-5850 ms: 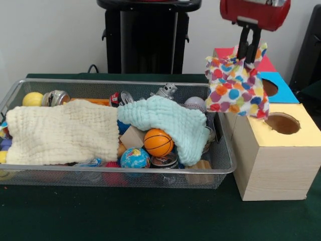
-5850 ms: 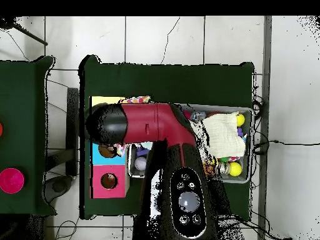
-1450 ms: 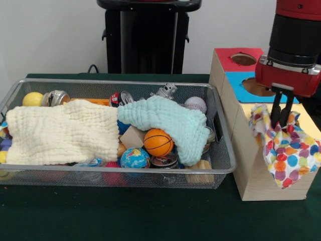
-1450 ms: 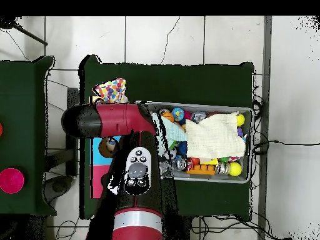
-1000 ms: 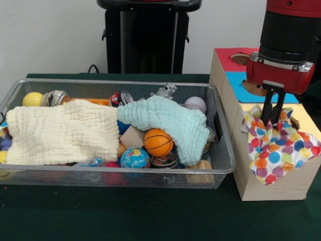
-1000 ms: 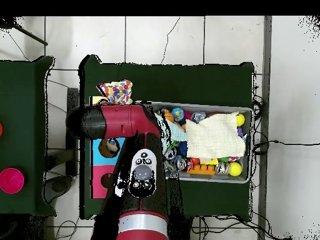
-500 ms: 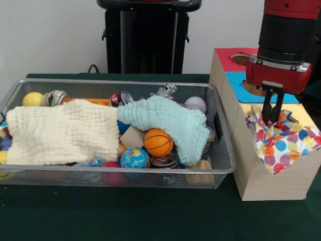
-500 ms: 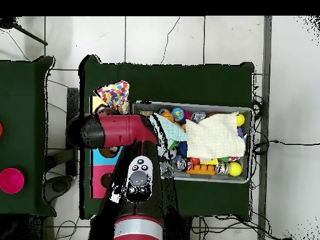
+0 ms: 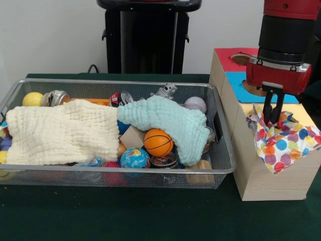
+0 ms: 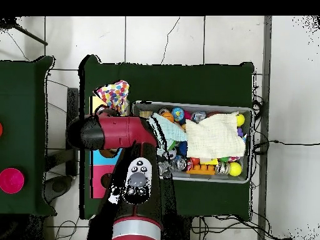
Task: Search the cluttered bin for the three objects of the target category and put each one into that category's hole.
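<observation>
Polka-dot cloth [image 9: 283, 143]: multicoloured fabric, draped over the yellow top of the wooden sorting box [image 9: 271, 178] at the bench's [image 9: 150, 216] edge, covering the yellow hole and spilling down the box front. Judged soft, light and limp, prone to snag on the rim; best gathered at a bunched fold and fed into the hole piece by piece.

Hand [image 9: 273, 118]: black fingers close together, pinching the cloth's upper fold.

Wire-mesh bin [image 9: 220, 168]: beside the box; holds cream cloth [image 9: 60, 133], mint cloth [image 9: 168, 120], mini basketball [image 9: 158, 142], globe ball [image 9: 134, 158], baseball [image 9: 195, 104], cans.
</observation>
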Controlling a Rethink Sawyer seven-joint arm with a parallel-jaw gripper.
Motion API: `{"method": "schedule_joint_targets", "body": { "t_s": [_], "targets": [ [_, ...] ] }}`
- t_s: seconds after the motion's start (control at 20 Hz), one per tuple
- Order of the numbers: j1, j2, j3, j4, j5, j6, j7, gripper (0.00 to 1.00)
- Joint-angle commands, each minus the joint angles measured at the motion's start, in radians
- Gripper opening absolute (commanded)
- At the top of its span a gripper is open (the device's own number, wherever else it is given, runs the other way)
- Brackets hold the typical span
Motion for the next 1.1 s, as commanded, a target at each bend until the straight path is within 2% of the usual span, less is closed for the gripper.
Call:
{"method": "schedule_joint_targets", "body": {
  "t_s": [0.05, 0.25, 0.35, 0.45, 0.65, 0.85, 0.9, 1.0, 1.1],
  "targets": [
    [0.033, 0.238, 0.055, 0.126, 0.032, -0.051, 0.180, 0.00],
    [0.009, 0.256, 0.075, 0.146, 0.038, -0.115, 0.159, 0.00],
    [0.022, 0.257, 0.067, 0.149, 0.037, -0.140, 0.164, 0.00],
    [0.060, 0.255, 0.032, 0.133, 0.029, -0.126, 0.169, 0.00],
    [0.062, 0.239, 0.053, 0.137, 0.049, -0.109, 0.159, 0.00],
    [0.028, 0.244, 0.107, 0.157, 0.046, -0.157, 0.131, 0.00],
    [-0.002, 0.245, 0.145, 0.175, 0.057, -0.156, 0.120, 0.00],
    [0.006, 0.248, 0.143, 0.174, 0.053, -0.157, 0.116, 0.00],
    [0.053, 0.245, 0.099, 0.151, 0.054, -0.102, 0.127, 0.00]
  ]
}}
